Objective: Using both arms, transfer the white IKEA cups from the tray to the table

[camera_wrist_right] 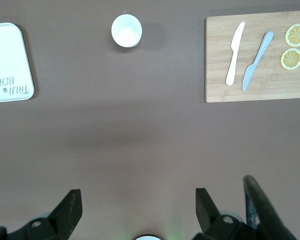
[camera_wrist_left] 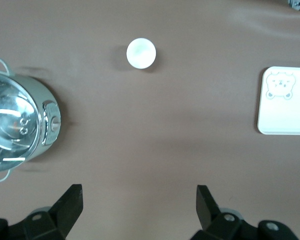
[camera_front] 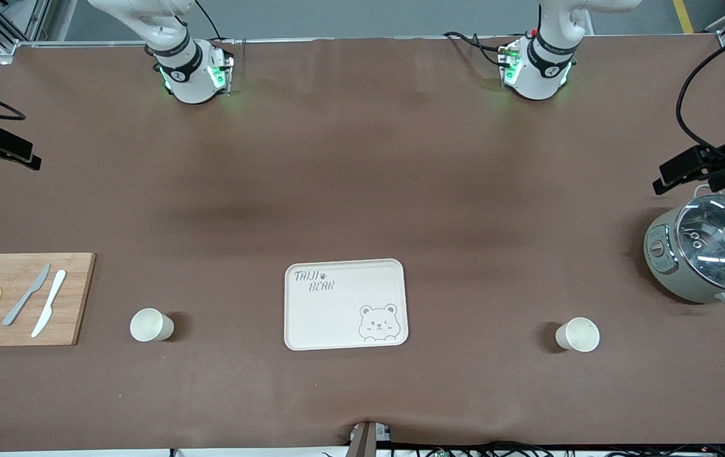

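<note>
Two cream-white cups stand upright on the brown table, one on each side of the bear-printed tray. One cup is toward the right arm's end, the other cup toward the left arm's end. The tray holds nothing. My left gripper is open and empty, high over bare table, with its cup and the tray well away from it. My right gripper is open and empty, high over bare table, apart from its cup and the tray. Both grippers show in the front view.
A grey-green pot with a glass lid stands at the left arm's end. A wooden cutting board with two knives and two lemon slices lies at the right arm's end. My black grippers reach in at both table ends.
</note>
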`<state>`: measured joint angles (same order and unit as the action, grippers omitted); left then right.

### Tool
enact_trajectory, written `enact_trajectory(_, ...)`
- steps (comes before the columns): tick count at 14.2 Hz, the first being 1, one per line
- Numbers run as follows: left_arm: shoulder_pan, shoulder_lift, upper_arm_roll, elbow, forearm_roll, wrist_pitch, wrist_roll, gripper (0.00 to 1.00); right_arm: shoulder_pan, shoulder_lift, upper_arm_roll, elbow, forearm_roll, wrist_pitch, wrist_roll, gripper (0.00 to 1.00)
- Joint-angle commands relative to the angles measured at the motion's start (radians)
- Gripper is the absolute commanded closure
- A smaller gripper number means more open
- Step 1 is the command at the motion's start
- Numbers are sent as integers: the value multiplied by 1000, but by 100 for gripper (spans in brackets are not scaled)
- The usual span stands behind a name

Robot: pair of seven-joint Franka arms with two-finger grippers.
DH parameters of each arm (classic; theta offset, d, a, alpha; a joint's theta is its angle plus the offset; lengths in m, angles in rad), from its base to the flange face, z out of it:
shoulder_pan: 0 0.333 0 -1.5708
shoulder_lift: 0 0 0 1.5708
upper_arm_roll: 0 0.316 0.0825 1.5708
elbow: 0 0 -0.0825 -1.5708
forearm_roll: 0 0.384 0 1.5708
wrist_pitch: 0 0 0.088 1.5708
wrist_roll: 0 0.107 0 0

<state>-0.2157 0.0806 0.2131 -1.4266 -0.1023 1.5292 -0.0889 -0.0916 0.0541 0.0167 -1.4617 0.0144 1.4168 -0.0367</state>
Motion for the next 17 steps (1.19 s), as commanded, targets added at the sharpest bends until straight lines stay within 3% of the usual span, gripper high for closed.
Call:
enact_trajectory(1,-2,-70,-17,-83,42,9,-14,0,-10,-34,11,-29,-16,10,17,0)
enact_trajectory(8,6,-36,-14,-15,42,9,-12,0,-13,-31,11,-26,-13,25,17,0)
enact_trajectory(17,-4,-35,-14,-15,111,9,-14,0,-7,-33,11,-28,-16,34,17,0)
